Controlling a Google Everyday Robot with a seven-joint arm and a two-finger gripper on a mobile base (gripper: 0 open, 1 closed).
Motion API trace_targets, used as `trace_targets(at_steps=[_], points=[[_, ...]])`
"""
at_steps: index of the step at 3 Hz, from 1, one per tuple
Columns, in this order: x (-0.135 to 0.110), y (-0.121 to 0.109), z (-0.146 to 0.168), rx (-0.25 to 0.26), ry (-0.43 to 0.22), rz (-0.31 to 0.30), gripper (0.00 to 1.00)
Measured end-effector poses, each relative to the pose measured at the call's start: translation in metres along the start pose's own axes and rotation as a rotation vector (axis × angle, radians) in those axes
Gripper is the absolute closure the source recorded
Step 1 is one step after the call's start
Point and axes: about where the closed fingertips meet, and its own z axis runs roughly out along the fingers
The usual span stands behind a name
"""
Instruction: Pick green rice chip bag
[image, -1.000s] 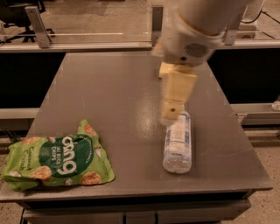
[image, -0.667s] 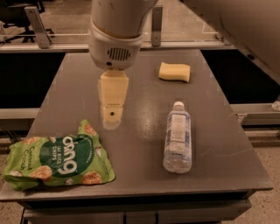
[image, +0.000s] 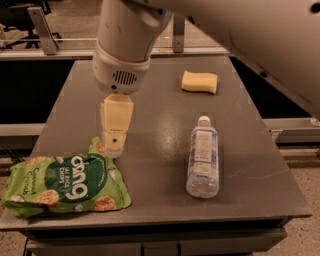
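Observation:
The green rice chip bag (image: 65, 186) lies flat at the table's front left corner, light green with a dark green centre, white lettering and round tan chips. Its left end hangs a little past the table edge. My gripper (image: 113, 149) hangs from the white arm (image: 125, 45) with its cream fingers pointing down, just above the bag's upper right corner. From this angle only one side of the fingers shows.
A clear plastic water bottle (image: 203, 156) lies on its side right of the bag. A yellow sponge (image: 199, 82) sits at the back right. The grey table (image: 160, 110) has its front edge close below the bag. Metal rails run behind the table.
The arm has swung left across the table, from above the bottle to above the bag's upper right corner, and come lower toward the bag. The sponge is uncovered.

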Motion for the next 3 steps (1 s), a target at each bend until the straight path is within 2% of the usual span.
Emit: trace_targets(at_steps=[1, 3], points=[[-0.0181, -0.0017, 0.0549, -0.094, -0.106, 0.059, 0.00], [-0.0209, -0.0018, 0.0605, -0.106, -0.121, 0.063, 0.00]])
